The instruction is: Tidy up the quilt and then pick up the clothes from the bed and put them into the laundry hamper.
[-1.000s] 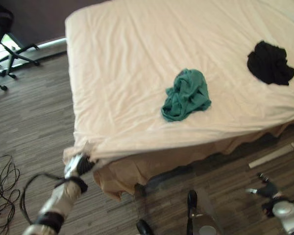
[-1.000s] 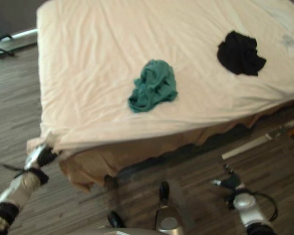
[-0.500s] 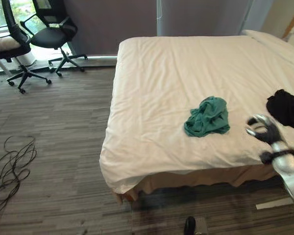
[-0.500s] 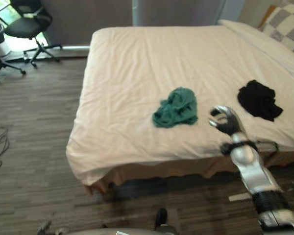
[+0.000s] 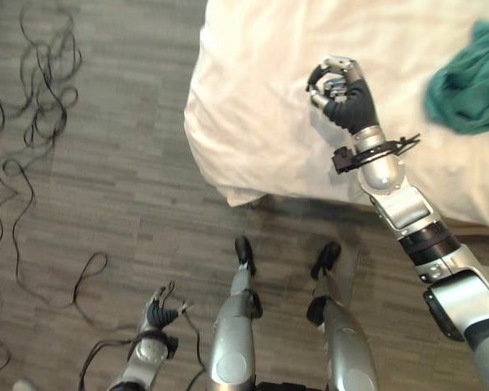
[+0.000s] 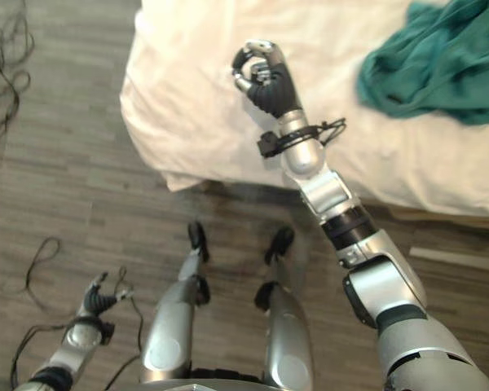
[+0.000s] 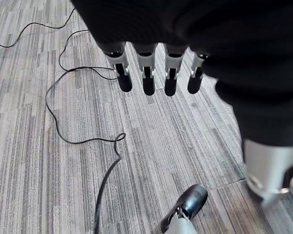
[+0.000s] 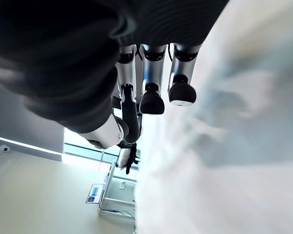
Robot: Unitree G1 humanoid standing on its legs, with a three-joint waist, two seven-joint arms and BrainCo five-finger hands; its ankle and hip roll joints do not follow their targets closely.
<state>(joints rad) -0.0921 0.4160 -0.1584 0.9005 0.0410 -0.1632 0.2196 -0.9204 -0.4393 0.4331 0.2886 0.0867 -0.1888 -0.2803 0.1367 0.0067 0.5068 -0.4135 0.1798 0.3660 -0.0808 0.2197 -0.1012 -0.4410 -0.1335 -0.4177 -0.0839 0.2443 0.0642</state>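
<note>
Right hand (image 5: 348, 91) is up over the quilt (image 5: 253, 98) near the bed's foot corner, fingers curled in toward the thumb with nothing between them. It hovers, and I can't confirm any contact with the fabric. Its own wrist view shows the same: fingertips (image 8: 152, 103) bent, pale bedding just beyond them, no cloth pinched.

Left hand (image 5: 157, 314) hangs low beside the robot over the wood floor (image 5: 90, 187), fingers loosely spread, empty. Moving.

Quilt lies fairly flat across the bed, corner draping over the edge, light wrinkles only. Green garment (image 6: 428, 61) sits bunched on top of the quilt, well apart from the right hand, toward the robot's right. Hamper isn't somewhere I can place.

My read: quilt step looks close to done, clothes step not started. The green garment is untouched and neither hand has anything.

Next move calls for the right hand to stay curled and move back to the bed's near left corner, away from the green bundle. It's a soft crumpled pile, so a deep scoop-and-close grab should work better than a fingertip pinch; a shallow one risks snagging the quilt underneath.
</note>
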